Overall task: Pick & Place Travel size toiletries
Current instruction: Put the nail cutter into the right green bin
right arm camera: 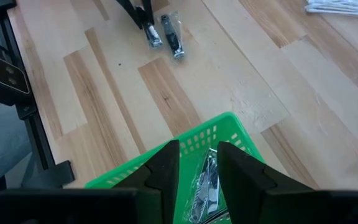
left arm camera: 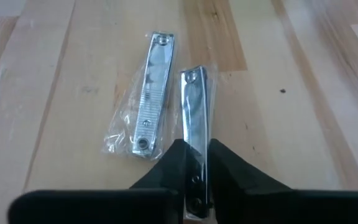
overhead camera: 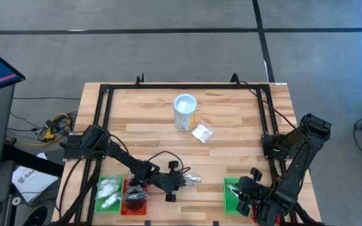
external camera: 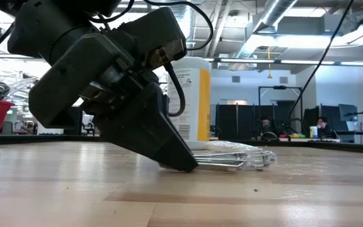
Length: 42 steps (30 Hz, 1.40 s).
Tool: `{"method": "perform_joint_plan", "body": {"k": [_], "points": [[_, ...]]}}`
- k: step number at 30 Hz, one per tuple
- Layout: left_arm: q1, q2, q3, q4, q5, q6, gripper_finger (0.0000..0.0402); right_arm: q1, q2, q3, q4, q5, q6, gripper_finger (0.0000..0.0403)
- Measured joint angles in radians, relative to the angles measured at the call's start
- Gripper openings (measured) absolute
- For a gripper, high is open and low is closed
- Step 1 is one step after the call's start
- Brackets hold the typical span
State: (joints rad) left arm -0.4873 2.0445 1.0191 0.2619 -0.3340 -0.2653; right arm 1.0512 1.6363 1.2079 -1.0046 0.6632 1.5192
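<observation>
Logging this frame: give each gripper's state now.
Left gripper: shut on a wrapped nail clipper.
Right gripper: open, empty, over the green tray.

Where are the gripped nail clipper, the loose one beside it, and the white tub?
gripped nail clipper [left arm camera: 194,106], left wrist view, its metal lever.
loose nail clipper [left arm camera: 154,93], left wrist view, middle of its ridged lever.
white tub [overhead camera: 185,112], high view, its top.
</observation>
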Motion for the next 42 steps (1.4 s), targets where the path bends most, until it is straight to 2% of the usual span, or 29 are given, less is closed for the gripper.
{"method": "perform_joint_plan", "body": {"k": [15, 32, 42], "points": [[0.002, -0.012, -0.001, -0.012, 0.011, -0.003, 0.0032, 0.000, 0.000, 0.000, 0.014, 0.000, -0.009, 0.0100], [0.002, -0.225, -0.001, -0.001, 0.008, -0.002, 0.0032, 0.000, 0.000, 0.000, 0.017, 0.026, -0.012, 0.0100], [0.002, -0.337, 0.000, 0.000, 0.004, 0.023, 0.0035, -0.043, 0.000, 0.000, 0.088, 0.079, -0.169, 0.0100]]}}
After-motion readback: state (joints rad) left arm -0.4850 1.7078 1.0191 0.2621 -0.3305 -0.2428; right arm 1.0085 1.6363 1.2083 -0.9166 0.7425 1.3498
